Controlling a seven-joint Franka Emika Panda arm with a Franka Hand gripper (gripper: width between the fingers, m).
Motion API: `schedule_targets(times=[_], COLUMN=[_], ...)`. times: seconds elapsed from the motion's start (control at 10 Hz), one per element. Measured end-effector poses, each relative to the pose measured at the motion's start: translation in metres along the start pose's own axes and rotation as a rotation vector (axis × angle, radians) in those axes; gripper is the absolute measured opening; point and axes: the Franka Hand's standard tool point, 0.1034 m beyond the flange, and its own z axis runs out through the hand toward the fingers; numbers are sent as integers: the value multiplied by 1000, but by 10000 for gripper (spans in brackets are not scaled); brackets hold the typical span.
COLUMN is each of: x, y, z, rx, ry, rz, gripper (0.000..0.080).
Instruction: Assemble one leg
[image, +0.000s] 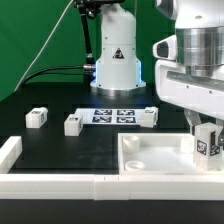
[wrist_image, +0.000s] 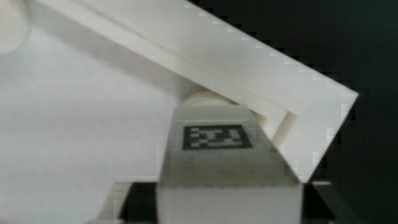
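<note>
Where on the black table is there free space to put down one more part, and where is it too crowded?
Free: the dark strip between the loose legs and the white front rail, and the table behind the legs, on the exterior view's left. Crowded: around the marker board, and the tray corner where the gripper holds a leg.
</note>
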Motion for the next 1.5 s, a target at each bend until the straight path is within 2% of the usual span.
schedule_targets(times=[0.2,0.4,0.5,0.6,0.7,1.1,1.5], x=[1,1,0,-1,0,0,0], y=[0,0,0,0,0,-1,-1], z=[0,0,0,0,0,2,2], rx=[3,3,3,3,3,4,-3], ry=[-9,-9,-9,-9,-8,-8,1], rz=[107,49,39,3,-137,-694,-1068], gripper=[292,292,546,546,630,648,648])
